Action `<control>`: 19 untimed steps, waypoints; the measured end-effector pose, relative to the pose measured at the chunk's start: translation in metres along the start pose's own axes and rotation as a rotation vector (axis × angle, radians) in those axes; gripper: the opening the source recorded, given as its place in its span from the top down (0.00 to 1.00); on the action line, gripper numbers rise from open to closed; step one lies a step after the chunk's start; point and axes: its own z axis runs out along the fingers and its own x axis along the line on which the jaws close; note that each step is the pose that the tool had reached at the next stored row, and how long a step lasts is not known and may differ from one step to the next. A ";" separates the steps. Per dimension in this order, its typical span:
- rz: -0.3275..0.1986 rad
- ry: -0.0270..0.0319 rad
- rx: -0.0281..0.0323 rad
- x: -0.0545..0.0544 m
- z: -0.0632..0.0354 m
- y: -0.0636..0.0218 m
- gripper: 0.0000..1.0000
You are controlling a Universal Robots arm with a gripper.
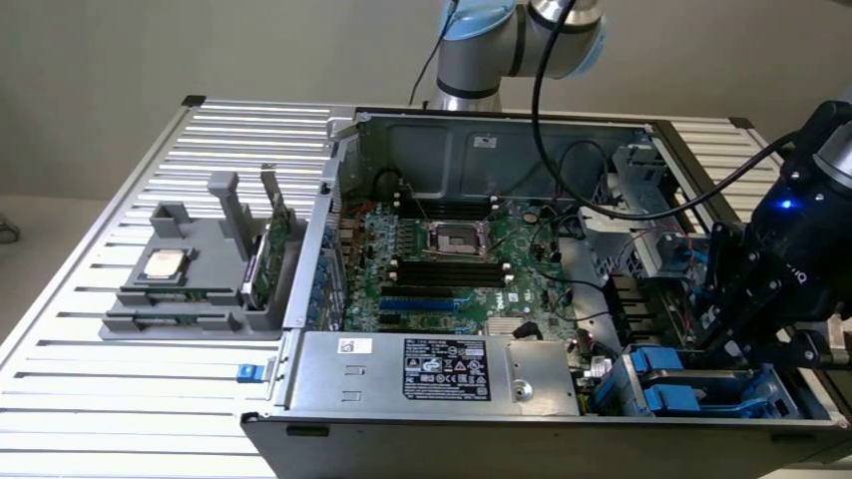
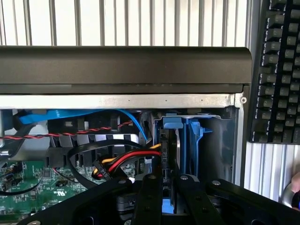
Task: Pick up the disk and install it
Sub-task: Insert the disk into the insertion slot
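**Disk held on edge at the drive bay**

The slatted tabletop [image 1: 80, 399] carries an open computer case [image 1: 399, 434], its green motherboard [image 1: 453, 269] exposed. At the exterior view's left stands a grey parts holder [image 1: 180, 299]. The gripper [image 1: 740, 351] hangs over the drive bay [image 1: 692, 389], in the near corner of the case at the exterior view's right.

In the wrist view, the disk [image 2: 165, 150] stands upright on its edge in that bay, framed by its blue carrier [image 2: 190, 140]. The jaws are closed on its near end, one on each side. Red, yellow and black cables [image 2: 126, 161] run just beside it.

The disk looks rigid and fairly heavy for its size, and delicate inside. It is best gripped across its flat faces or by the plastic frame, and kept square to the bay so it does not bind.
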 end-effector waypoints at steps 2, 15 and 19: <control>-0.002 -0.0010 -0.0002 0.000 0.0002 0.0000 0.83; -0.010 -0.0068 0.0064 0.000 0.0005 0.0000 0.83; -0.013 -0.0084 0.0095 0.000 0.0004 0.0000 0.83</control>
